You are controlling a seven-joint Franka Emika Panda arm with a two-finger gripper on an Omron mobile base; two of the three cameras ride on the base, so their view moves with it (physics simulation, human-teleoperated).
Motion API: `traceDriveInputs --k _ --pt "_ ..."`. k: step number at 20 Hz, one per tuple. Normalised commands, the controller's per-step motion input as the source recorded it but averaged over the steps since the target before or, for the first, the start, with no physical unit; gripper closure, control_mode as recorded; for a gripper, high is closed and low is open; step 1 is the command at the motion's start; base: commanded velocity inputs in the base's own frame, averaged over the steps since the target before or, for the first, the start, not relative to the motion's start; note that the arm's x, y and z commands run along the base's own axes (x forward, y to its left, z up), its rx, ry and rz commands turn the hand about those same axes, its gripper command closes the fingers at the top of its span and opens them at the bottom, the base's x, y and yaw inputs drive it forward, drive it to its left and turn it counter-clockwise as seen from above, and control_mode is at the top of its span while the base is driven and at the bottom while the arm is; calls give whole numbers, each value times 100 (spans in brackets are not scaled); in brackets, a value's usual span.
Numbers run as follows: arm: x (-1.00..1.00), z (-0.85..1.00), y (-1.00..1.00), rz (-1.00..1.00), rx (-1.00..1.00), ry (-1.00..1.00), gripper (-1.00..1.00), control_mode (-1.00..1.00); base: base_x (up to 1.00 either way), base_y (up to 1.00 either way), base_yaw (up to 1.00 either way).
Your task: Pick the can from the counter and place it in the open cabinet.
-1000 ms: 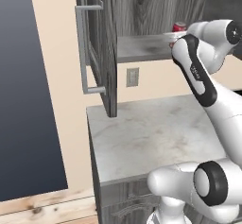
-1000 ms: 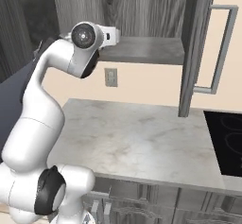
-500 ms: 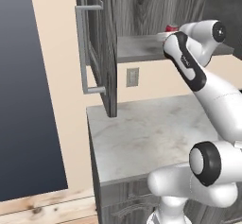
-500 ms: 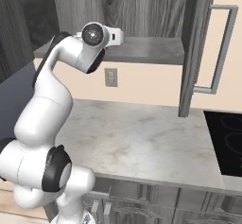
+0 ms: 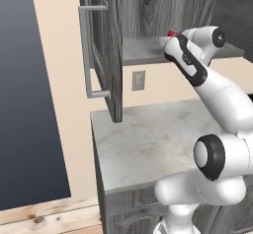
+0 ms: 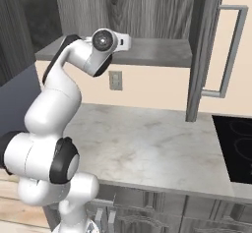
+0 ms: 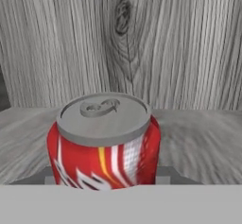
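Observation:
The red can (image 7: 104, 150) with its silver top sits upright right in front of the hand, and my gripper (image 7: 106, 176) is shut on it, the fingertips mostly hidden low at its sides. Can and gripper are inside the open cabinet (image 5: 106, 55), just above its grey shelf (image 7: 203, 142), with the wood-grain back wall behind. I cannot tell whether the can touches the shelf. From the left, a sliver of the can (image 5: 172, 32) shows past the gripper (image 5: 169, 38). The marble counter (image 5: 148, 144) lies below. From the right, the hand reaches over the shelf (image 6: 162, 52) above the counter (image 6: 147, 143).
The open cabinet door with its silver bar handle (image 5: 89, 50) hangs left of the shelf; from the right its door (image 6: 206, 55) stands at the shelf's right end. A wall outlet (image 6: 115, 79) sits under the shelf. A black cooktop (image 6: 236, 148) borders the counter's right.
The arm has carried the can a little deeper into the cabinet and lower toward the shelf, the elbow swinging along. The gripper has stayed shut on the can.

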Motion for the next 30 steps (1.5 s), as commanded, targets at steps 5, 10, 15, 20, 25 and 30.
traceDriveInputs --k 5,10,15,20,25,30 --pt "24 -20 0 0 0 0 100 -100 0 0 0" --pt "25 -21 0 0 0 0 100 -100 0 0 0" --pt "30 -27 0 0 -1 0 100 -100 0 0 0" --pt "24 -21 0 0 0 0 100 -100 0 0 0" --pt "25 -29 2 0 0 0 -100 -100 0 0 0" --pt "6 -16 0 0 0 -1 -100 -100 0 0 0"
